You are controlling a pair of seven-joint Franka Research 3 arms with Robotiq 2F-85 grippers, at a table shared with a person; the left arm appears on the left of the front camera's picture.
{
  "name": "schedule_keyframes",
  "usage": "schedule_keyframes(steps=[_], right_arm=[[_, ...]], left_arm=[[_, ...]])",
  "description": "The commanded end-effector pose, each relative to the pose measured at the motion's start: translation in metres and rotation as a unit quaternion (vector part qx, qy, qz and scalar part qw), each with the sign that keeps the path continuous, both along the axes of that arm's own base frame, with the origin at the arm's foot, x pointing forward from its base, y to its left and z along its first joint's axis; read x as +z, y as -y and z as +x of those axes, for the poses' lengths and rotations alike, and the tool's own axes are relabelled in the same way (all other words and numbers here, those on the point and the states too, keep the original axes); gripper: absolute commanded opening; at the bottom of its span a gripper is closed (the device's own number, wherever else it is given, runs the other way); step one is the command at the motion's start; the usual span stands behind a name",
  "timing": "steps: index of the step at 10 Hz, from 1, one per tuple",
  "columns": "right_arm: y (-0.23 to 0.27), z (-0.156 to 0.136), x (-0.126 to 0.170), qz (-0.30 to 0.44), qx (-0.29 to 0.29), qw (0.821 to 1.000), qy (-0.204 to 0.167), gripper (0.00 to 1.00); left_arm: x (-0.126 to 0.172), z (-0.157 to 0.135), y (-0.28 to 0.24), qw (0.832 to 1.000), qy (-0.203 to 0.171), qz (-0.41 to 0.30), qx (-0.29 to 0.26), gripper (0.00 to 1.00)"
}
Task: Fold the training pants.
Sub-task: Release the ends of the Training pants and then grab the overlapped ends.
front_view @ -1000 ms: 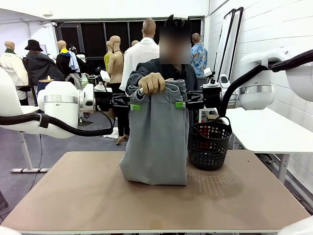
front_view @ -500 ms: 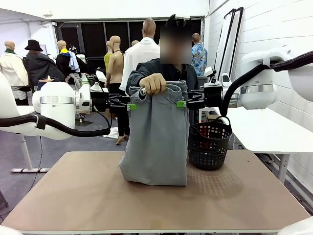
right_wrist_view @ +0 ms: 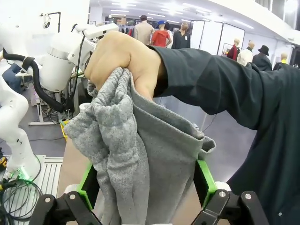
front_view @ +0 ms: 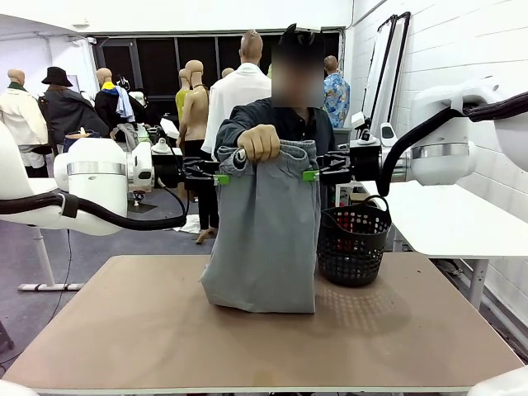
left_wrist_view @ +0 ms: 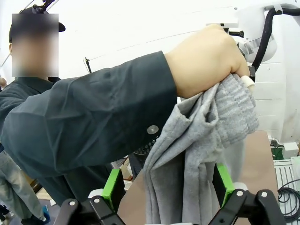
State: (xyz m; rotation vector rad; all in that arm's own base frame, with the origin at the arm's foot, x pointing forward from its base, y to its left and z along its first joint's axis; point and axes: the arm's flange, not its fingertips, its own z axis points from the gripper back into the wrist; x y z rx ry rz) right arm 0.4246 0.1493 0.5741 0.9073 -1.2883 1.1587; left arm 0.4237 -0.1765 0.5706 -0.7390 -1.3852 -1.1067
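Observation:
A person's hand holds the light-grey training pants up by the bunched waistband, and their lower end rests on the table. My left gripper sits at the pants' upper left edge and my right gripper at the upper right edge. In the left wrist view the left gripper is open, with the grey fabric hanging loose between its green pads. In the right wrist view the right gripper is also open around the fabric, just below the hand.
A black mesh basket stands on the table just right of the pants. A white table is beyond the right edge. The person stands at the far side, behind the pants.
Both grippers have drawn slightly outward, the left to the left and the right to the right. The person's hand and the pants have stayed in place.

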Motion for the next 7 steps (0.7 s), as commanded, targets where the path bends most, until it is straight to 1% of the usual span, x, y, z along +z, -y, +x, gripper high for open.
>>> schedule_keyframes(steps=[1, 3, 6, 7], right_arm=[[0.0013, -0.0055, -0.0019, 0.001, -0.014, 1.000, 0.000, 1.00], [-0.0002, -0.0039, -0.0032, 0.004, -0.016, 1.000, 0.001, 1.00], [-0.0004, -0.0006, -0.0038, 0.009, -0.018, 1.000, 0.005, 1.00], [-0.0003, -0.0004, -0.0034, 0.010, -0.019, 1.000, 0.007, 1.00]], left_arm=[[-0.0043, -0.0021, 0.0023, 1.000, 0.022, -0.010, 0.018, 1.00], [-0.0049, 0.0002, 0.0044, 0.999, 0.029, -0.012, 0.020, 1.00], [-0.0062, 0.0062, 0.0088, 0.998, 0.052, -0.012, 0.044, 1.00], [-0.0062, 0.0068, 0.0094, 0.997, 0.053, -0.016, 0.047, 1.00]])
